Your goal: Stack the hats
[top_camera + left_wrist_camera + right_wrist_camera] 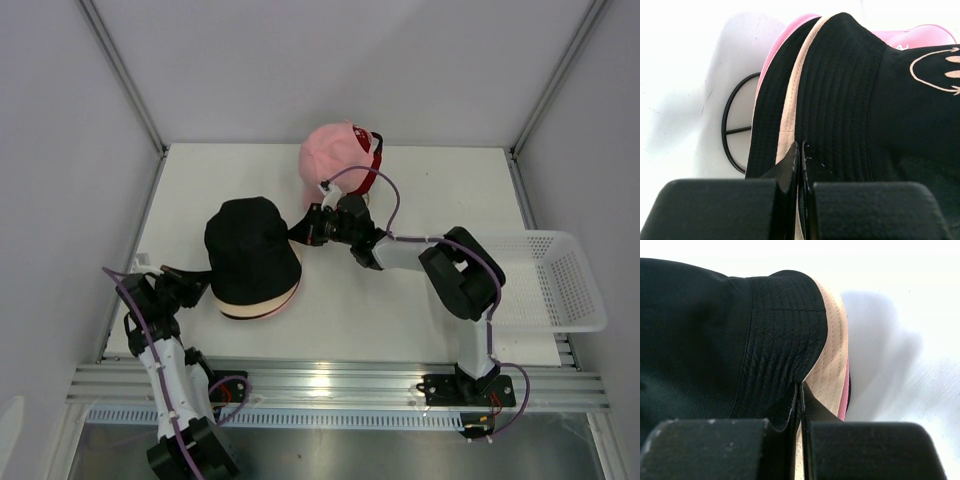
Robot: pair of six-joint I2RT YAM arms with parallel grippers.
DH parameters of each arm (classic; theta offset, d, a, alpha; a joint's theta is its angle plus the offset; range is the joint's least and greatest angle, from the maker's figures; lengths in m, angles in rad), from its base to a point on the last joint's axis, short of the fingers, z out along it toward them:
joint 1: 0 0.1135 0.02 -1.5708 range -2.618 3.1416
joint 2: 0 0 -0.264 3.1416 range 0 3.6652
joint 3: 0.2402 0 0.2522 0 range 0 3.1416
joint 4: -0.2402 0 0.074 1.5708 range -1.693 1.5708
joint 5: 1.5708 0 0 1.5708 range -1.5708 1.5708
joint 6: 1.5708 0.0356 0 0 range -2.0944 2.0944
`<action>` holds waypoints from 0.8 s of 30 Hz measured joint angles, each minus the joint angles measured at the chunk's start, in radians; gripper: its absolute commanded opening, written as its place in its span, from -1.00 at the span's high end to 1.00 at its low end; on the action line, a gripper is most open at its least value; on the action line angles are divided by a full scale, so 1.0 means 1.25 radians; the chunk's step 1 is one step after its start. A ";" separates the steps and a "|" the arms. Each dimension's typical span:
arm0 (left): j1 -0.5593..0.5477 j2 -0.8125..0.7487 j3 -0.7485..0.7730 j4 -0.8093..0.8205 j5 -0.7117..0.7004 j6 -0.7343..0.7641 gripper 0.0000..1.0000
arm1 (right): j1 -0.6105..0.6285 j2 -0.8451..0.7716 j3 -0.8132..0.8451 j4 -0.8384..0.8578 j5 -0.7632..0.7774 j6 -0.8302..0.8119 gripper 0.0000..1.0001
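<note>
Both are clamped shut on the black bucket hat point(250, 255) brim, left end effector point(800, 147) and right end effector point(799, 387); move yours in sync.

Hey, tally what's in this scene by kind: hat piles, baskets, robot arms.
Hat piles: 2, the black-topped fabric hat stack and the pink-and-red fabric hat pile
White mesh basket: 1
Robot arms: 2, left arm and right arm
Total: 5

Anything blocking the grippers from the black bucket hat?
Nothing visible. Left gripper and right gripper are shut on the black bucket hat, pinching its brim at opposite sides; it sits atop a cream hat and a pink hat.
</note>
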 measured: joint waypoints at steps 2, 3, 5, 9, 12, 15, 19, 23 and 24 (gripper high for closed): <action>-0.003 0.000 0.000 0.001 -0.006 -0.002 0.99 | 0.005 0.000 -0.003 0.002 0.002 -0.003 1.00; -0.005 0.000 0.000 0.001 -0.009 -0.004 0.99 | 0.008 0.000 -0.008 0.005 0.005 -0.005 1.00; -0.006 0.000 0.000 0.001 -0.017 -0.004 0.99 | 0.013 -0.004 -0.022 0.012 0.016 -0.008 1.00; -0.007 -0.001 0.000 0.000 -0.031 -0.004 0.99 | 0.030 -0.036 -0.072 0.017 0.056 -0.023 1.00; -0.007 -0.005 0.000 0.000 -0.042 -0.004 0.99 | 0.038 -0.071 -0.115 0.023 0.086 -0.038 1.00; -0.007 -0.010 0.007 -0.011 -0.047 0.003 0.99 | 0.041 -0.115 -0.156 0.020 0.108 -0.050 1.00; -0.007 -0.013 0.053 -0.051 -0.073 0.035 0.99 | 0.045 -0.179 -0.200 -0.002 0.139 -0.081 1.00; -0.007 -0.017 0.095 -0.063 -0.109 0.063 0.99 | 0.068 -0.245 -0.250 -0.002 0.200 -0.128 1.00; -0.008 -0.020 0.096 -0.052 -0.115 0.064 0.99 | 0.076 -0.258 -0.264 0.003 0.213 -0.136 1.00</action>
